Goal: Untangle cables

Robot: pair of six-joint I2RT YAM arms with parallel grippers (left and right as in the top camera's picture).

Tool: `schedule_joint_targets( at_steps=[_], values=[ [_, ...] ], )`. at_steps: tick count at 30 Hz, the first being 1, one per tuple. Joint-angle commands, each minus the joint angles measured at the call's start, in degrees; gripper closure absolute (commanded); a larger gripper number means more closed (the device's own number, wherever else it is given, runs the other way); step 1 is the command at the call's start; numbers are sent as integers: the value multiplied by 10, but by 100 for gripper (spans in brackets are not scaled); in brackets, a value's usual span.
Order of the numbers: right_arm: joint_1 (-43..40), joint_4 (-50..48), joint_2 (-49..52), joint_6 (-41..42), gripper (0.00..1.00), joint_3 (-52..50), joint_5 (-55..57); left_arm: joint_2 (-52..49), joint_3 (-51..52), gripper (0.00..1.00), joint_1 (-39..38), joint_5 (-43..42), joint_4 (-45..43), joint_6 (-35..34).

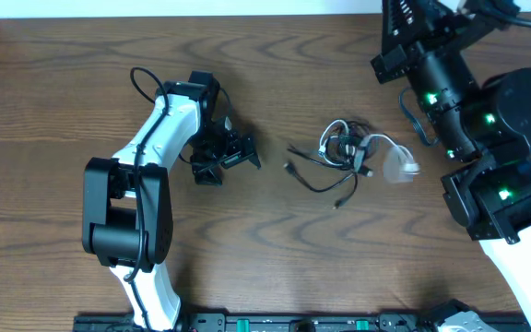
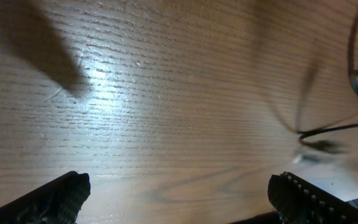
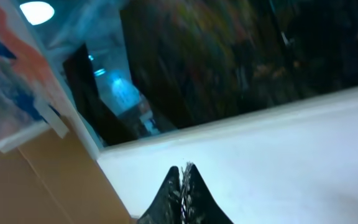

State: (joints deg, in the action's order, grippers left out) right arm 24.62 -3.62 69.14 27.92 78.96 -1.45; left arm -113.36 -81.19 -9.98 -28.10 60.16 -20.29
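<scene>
Black and white cables (image 1: 344, 152) sit bunched right of your left gripper (image 1: 231, 163), jaws wide apart, empty; it's nearer. Your right gripper (image 3: 184, 186) is pinched together, aimed off-table.

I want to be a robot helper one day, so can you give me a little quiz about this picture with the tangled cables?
1. True or false: the left gripper is open.
2. Fill in: the right gripper is shut and holds ____.
3. Where are the cables? A) lying in a bunch on the table; B) in the right gripper; C) hanging off the table's edge.
Key: 1 true; 2 nothing; 3 A.
</scene>
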Motion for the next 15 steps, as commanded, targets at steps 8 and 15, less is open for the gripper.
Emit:
schedule_joint_targets(
  at_steps=[8,15],
  values=[
    [-4,313,33,-10,49,5,196,-1,3,2,-1,7,3,-4],
    [-6,425,152,-58,36,4,137,-1,3,2,-1,7,-5,-5]
  ],
)
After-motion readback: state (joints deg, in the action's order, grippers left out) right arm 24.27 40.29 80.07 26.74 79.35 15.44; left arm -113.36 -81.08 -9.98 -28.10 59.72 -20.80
